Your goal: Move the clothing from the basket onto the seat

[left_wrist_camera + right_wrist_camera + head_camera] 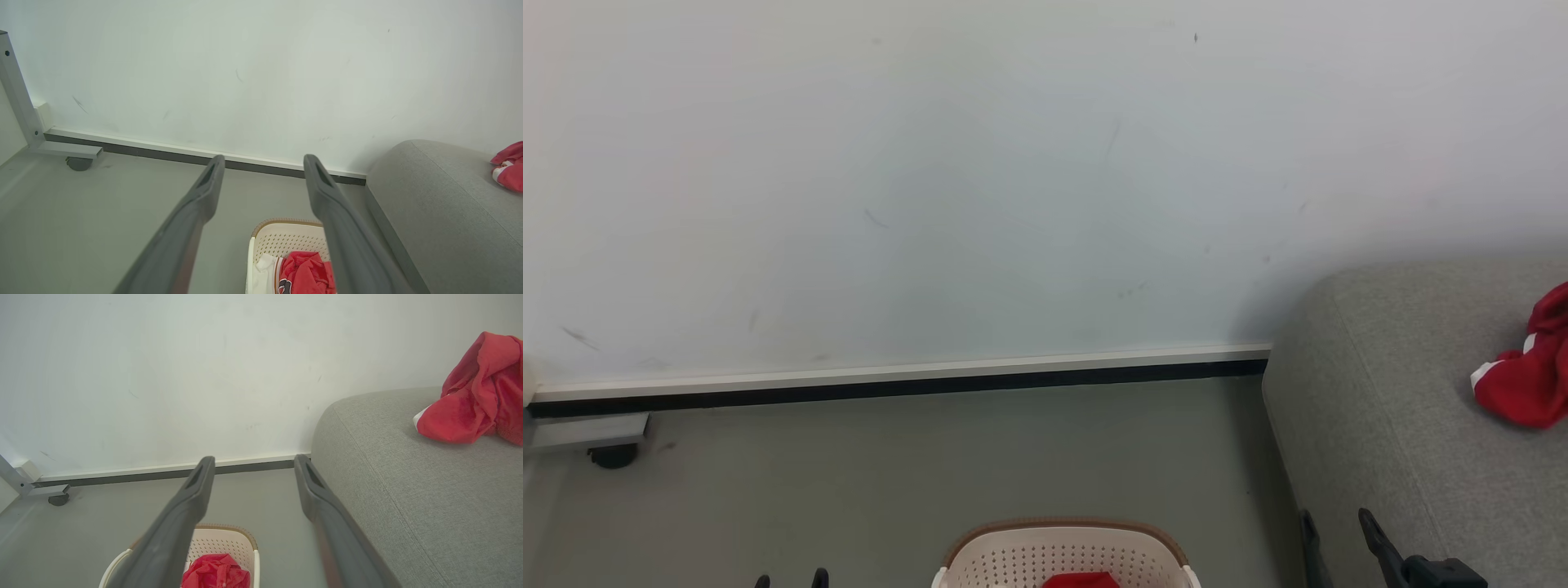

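The cream basket (1062, 554) with a brown rim stands on the floor at the bottom centre of the head view, with red clothing (1081, 581) inside it. In the left wrist view the basket (282, 241) holds a red garment (304, 271) with white trim. Another red piece of clothing (1529, 371) lies on the grey seat (1388, 408) at the right. My left gripper (264, 165) is open above and left of the basket, with nothing between its fingers. Beside the seat's edge my right gripper (253, 465) is open too, the basket (222, 543) to its left.
A white wall with a white and black baseboard (898, 377) runs behind the grey floor. A metal frame leg on a caster (611, 454) stands at the far left. Bare floor lies between the basket and the wall.
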Robot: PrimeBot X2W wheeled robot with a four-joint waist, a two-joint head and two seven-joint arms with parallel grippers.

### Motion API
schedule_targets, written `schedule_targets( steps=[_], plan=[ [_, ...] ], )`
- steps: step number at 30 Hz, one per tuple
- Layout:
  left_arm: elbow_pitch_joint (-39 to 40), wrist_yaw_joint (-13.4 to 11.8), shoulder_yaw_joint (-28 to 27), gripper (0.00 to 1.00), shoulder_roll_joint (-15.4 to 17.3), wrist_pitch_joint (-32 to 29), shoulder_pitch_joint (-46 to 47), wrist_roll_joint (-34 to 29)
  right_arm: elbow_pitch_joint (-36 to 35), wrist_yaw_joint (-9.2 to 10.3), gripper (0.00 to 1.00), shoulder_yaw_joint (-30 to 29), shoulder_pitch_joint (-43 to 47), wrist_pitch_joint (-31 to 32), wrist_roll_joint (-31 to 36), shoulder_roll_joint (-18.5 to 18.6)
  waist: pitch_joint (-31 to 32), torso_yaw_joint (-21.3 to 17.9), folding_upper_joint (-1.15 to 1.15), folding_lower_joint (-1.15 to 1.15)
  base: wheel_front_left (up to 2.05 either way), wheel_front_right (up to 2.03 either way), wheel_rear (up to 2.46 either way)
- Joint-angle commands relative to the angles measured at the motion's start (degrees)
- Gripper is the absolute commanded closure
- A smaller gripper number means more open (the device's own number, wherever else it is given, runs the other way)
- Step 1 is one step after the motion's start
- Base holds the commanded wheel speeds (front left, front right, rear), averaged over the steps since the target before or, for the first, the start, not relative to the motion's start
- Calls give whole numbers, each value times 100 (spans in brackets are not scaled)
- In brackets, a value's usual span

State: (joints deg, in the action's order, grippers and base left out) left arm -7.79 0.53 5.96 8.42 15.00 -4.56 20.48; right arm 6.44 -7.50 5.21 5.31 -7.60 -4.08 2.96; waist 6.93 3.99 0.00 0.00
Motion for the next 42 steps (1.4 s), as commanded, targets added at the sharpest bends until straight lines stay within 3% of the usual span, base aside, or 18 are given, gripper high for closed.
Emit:
schedule_targets(
  steps=[1,25,33,42],
  plan=[
    [-29,26,-35,0,-12,27,3,-88,14,2,0,0,7,-28,-16,-13,-17,-15,0,0,0,0,0],
    [-229,236,-192,0,-145,26,111,-241,47,2,0,72,-110,-34,-47,-14,-137,-191,0,0,0,0,0],
    [-335,294,-197,0,-243,26,182,-270,14,2,0,153,-239,27,7,-10,-350,-639,0,0,0,0,0],
    [-666,363,-194,0,-321,26,430,-295,-276,2,0,291,-391,114,51,-10,-983,-1509,0,0,0,0,0]
  ],
)
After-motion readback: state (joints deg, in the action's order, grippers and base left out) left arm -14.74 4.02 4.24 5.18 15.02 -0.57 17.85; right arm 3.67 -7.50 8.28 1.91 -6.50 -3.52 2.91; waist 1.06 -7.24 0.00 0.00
